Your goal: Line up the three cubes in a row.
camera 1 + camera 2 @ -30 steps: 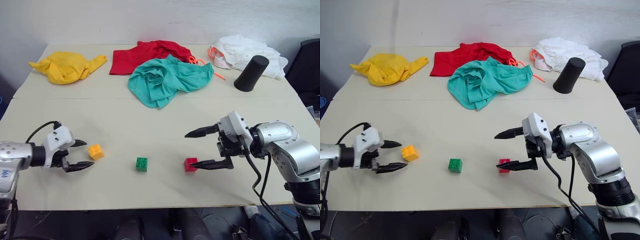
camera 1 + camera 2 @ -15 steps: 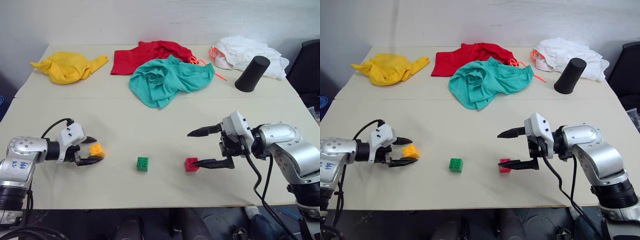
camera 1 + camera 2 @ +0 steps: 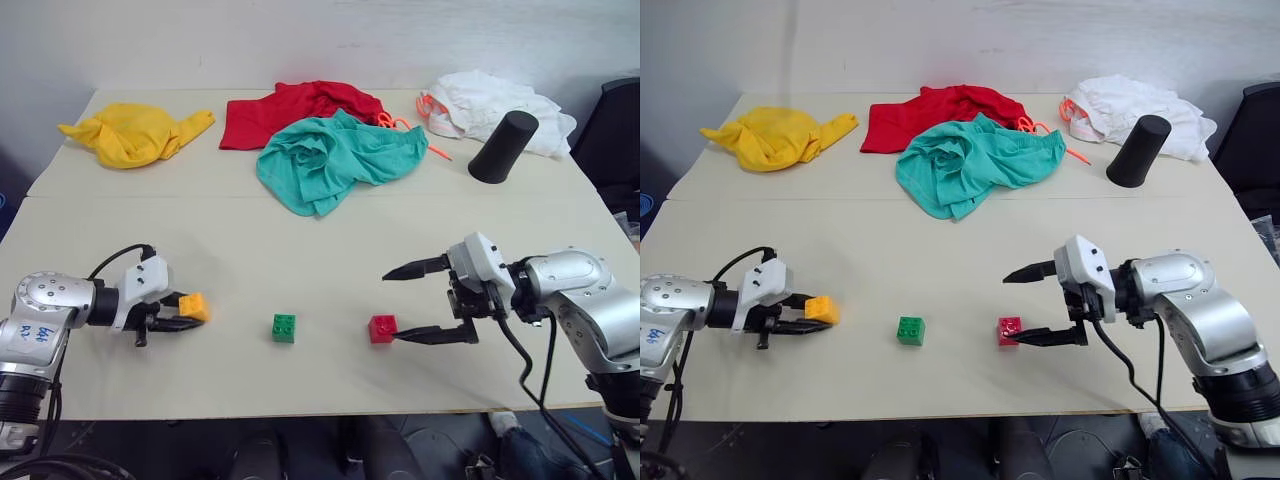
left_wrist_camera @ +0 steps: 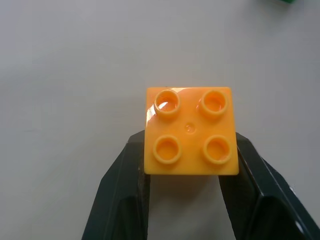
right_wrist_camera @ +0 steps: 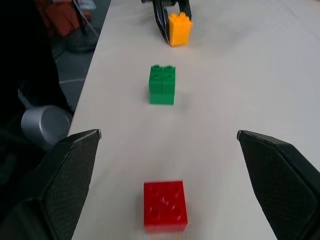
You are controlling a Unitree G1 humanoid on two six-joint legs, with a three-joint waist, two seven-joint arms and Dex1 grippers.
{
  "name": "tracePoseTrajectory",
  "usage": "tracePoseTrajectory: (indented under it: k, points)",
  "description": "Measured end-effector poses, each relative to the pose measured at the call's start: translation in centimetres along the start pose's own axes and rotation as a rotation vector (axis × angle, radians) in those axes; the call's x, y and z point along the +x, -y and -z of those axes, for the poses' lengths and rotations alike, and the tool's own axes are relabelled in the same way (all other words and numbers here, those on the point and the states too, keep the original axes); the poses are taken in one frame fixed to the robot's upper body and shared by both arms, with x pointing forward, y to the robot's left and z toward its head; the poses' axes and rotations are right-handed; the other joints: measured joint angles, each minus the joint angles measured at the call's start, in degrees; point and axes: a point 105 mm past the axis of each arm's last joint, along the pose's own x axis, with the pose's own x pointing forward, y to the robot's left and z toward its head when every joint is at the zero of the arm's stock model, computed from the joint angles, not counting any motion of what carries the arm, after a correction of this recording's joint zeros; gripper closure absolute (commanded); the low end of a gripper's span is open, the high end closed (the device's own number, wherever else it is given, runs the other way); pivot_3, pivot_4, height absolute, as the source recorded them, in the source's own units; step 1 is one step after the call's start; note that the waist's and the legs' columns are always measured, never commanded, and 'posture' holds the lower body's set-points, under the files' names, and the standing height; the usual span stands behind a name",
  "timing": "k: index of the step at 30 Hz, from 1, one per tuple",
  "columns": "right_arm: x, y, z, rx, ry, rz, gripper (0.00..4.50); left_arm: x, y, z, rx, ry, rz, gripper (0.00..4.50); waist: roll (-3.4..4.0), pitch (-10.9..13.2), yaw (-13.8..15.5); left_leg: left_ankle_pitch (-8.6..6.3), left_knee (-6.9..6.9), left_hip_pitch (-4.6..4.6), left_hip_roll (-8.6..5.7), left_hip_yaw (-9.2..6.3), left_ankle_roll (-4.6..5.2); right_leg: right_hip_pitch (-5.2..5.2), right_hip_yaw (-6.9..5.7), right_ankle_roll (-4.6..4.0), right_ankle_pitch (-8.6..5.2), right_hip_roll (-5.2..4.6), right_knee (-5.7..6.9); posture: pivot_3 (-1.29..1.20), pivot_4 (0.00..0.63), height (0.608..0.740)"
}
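Three cubes lie in a rough row near the table's front. My left gripper is shut on the yellow-orange cube, one black finger pressed against each side, studs up, at the table surface. The green cube sits free in the middle. The red cube is to its right. My right gripper stands open just right of the red cube, its lower fingertip close to the cube; whether they touch I cannot tell. In the right wrist view the red cube lies between and slightly ahead of the wide-spread fingers.
At the back of the table lie a yellow cloth, a red cloth, a teal cloth and a white cloth. A black cone-shaped cup stands at the back right. The table's front edge is near the cubes.
My left gripper has closed from wide open onto the yellow-orange cube after edging right toward it. The right gripper has stayed open beside the red cube.
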Motion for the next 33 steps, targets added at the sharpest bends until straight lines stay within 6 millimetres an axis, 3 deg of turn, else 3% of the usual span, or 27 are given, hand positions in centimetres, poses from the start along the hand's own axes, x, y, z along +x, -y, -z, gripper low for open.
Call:
tracePoseTrajectory:
  k: [6,11,20,25,29,30,33]
  points:
    - [-0.9,-0.8,1.1,0.031,-0.033,-0.006,0.0,0.1,1.1,-0.2,0.181,-0.064,0.137,2.99,0.0,0.0,0.1,0.0,0.0,-0.01,-0.01,0.01,0.0,0.0,0.0,0.0,0.0,0.01,-0.02,0.0,0.15,0.74]
    - [-1.1,-1.4,1.8,0.06,-0.04,0.006,0.0,0.8,0.8,-0.9,0.262,-0.045,0.172,2.99,0.0,0.0,0.2,-0.01,0.07,-0.02,-0.02,0.01,0.01,0.01,0.01,0.02,0.01,0.02,0.01,0.0,0.15,0.74]
    - [-1.4,-1.2,1.8,0.061,-0.042,0.047,0.0,1.6,0.4,-0.8,0.252,-0.029,0.181,2.99,0.0,0.0,0.0,0.0,0.07,-0.01,0.04,0.02,0.01,0.01,0.03,0.02,0.01,0.1,0.01,0.0,0.15,0.74]
    - [-1.4,-1.2,1.8,0.053,-0.045,0.045,0.0,1.6,0.4,-0.7,0.237,-0.021,0.182,1.46,0.0,0.0,0.0,0.0,0.07,-0.01,0.03,0.02,0.01,0.01,0.04,0.02,0.01,0.09,0.01,0.0,0.15,0.74]
    - [-2.2,-1.2,3.0,0.058,-0.095,0.046,0.0,1.1,0.5,-0.3,0.21,-0.018,0.165,0.25,0.0,0.0,0.0,-0.01,0.08,-0.01,0.03,0.02,0.01,0.01,0.04,0.02,0.01,0.08,0.01,0.0,0.15,0.74]
    - [-2.4,-1.1,3.2,0.066,-0.101,0.048,0.0,0.7,0.5,-0.1,0.193,-0.022,0.156,0.03,0.0,0.0,0.0,-0.01,0.08,0.0,0.04,0.02,0.01,0.01,0.04,0.02,0.01,0.09,0.01,0.0,0.15,0.74]
    - [-3.3,-0.8,3.8,0.093,-0.115,0.062,0.0,-1.6,0.6,0.9,0.125,-0.073,0.117,0.03,0.01,0.0,-0.3,-0.01,0.06,0.01,0.1,0.06,0.0,-0.01,0.1,0.02,0.01,0.16,0.02,0.0,0.15,0.74]
